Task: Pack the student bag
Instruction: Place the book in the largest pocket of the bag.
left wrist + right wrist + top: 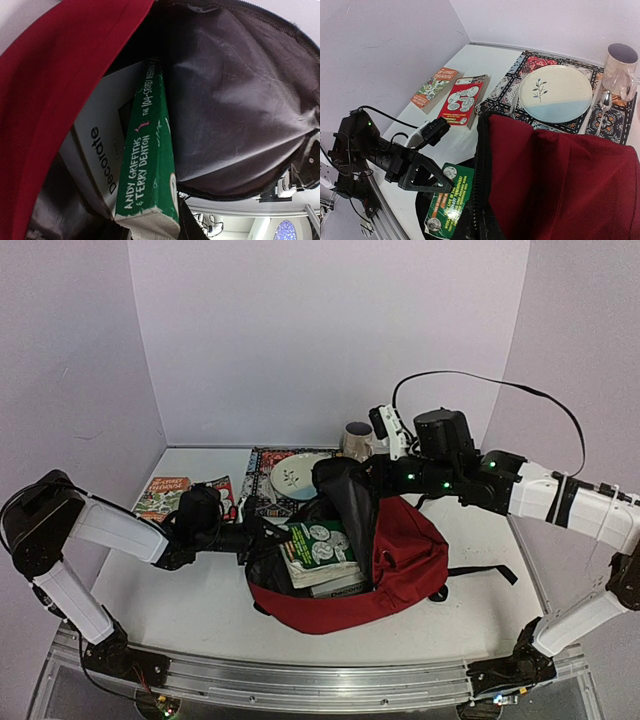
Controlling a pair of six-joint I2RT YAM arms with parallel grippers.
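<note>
Dark-red soft fabric student bag (405, 550) mid-desk (180, 600), mouth facing left arm; right fingers (362, 475) pinched shut on top flap, holding mouth up; left fingers (420, 172) narrow, apparently clamping green paperback book (318, 545), long axis pointing into bag

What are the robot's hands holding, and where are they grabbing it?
The right gripper holds the student bag up by its open top flap. The left gripper looks clamped on the green book at its near edge.
</note>
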